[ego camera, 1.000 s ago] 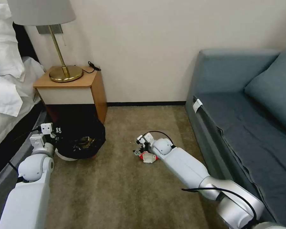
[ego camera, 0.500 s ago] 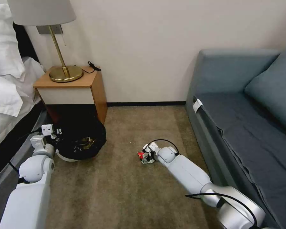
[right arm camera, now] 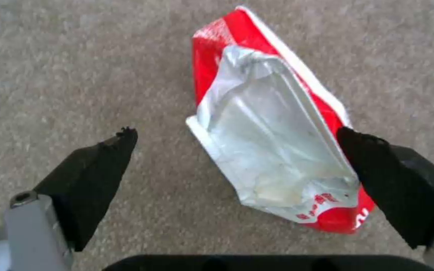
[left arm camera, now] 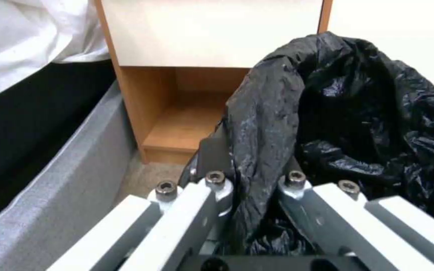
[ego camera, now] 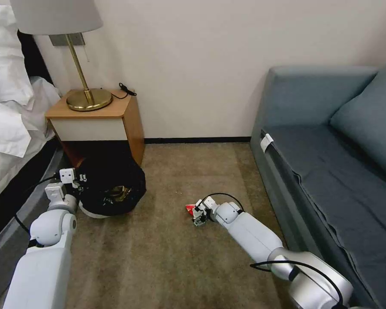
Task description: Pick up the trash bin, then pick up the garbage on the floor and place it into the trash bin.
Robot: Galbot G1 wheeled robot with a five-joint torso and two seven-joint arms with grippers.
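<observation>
1. The right gripper hung low over the nubby beige carpet, its black wedge-shaped jaws spread wide.
2. Between those jaws lay the packet, a flattened red-and-white pouch with a crinkled silvery face; one jaw touched its edge, the other stood apart from it.
3. In the head view the right gripper sat mid-floor, the packet showing red just beside it, near the grey-blue fabric sofa.
4. The left gripper was clamped on the bin's rim, its jaws pinching the crumpled, glossy black bag from both sides.
5. The round white bin was held off the carpet by the bed, in front of the wooden nightstand.
6. A brass lamp with a disc base stood on the nightstand.
</observation>
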